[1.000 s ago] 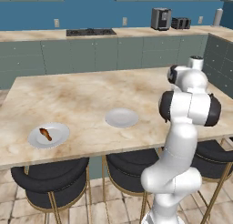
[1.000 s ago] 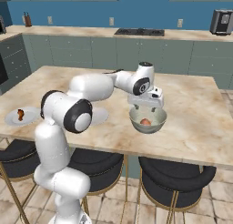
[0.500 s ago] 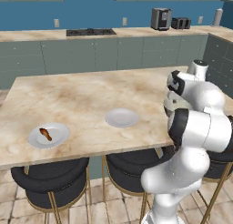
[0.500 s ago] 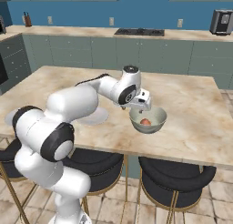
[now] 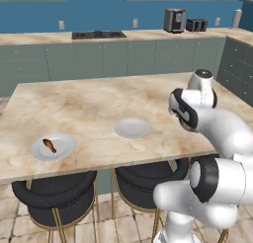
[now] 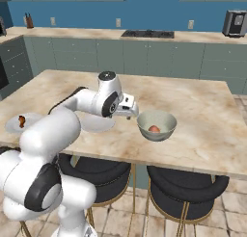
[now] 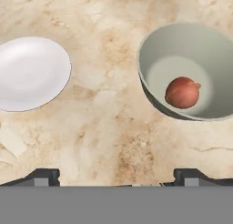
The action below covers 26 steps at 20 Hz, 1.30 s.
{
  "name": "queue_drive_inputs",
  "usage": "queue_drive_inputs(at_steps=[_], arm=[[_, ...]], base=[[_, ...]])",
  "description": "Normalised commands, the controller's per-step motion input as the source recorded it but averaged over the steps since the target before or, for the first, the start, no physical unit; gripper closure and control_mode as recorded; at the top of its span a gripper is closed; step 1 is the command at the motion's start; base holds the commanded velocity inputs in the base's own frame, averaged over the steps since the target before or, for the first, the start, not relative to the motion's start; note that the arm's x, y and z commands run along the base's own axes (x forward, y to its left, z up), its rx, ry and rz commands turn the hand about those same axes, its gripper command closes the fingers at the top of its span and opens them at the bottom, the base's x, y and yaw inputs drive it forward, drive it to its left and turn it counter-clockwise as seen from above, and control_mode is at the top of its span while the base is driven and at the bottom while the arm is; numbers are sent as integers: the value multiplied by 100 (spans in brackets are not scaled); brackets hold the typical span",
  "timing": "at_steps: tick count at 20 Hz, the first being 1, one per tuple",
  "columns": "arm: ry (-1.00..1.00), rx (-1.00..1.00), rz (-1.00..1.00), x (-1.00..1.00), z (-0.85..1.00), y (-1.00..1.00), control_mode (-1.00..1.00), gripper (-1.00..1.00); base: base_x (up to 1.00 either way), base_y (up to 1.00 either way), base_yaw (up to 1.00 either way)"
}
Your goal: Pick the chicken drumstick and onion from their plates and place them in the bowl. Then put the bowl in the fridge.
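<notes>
**Onion delivered, claw pulls back toward the plates**

The onion [image 7: 182, 92] now sits at the bottom of the bowl [image 6: 157, 125], which stands on the counter [image 6: 202, 115] toward the arm's right. A second ago the claw [image 6: 129, 109] hung directly over the bowl; it has since swung off to the left and now hovers above bare counter, between the bowl and the nearer plate [image 7: 31, 73]. That plate is empty. In the hand view the two fingertips [image 7: 42, 176] stand wide apart with nothing between them, so the claw is open and carries nothing.

The chicken drumstick [image 5: 49, 145] lies on the far plate [image 5: 63, 148], near the left end of the counter, well apart from the bowl and the claw.

This suggests the first half of the loading is done: one item is in, one remains. The next step, by my reading, is a long reach leftward past the empty plate to the drumstick. The fridge step is not yet begun.
</notes>
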Motion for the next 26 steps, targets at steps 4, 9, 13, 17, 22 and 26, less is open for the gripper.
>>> queue_drive_inputs(at_steps=[4, 9, 13, 17, 22, 26], arm=[[-1, -9, 28, -31, 18, 82, -100, -100], [-1, -1, 25, -18, 13, 84, -100, -100], [0, 0, 13, -3, 14, 92, -100, -100], [0, 0, 4, -6, 9, 94, -100, -100], [0, -1, 7, -7, 3, 94, -100, -100], [0, -3, 4, -8, 0, 94, -100, -100]], base=[[0, 0, 0], [0, 0, 0], [0, 0, 0], [0, 0, 0], [0, 0, 0], [0, 0, 0]])
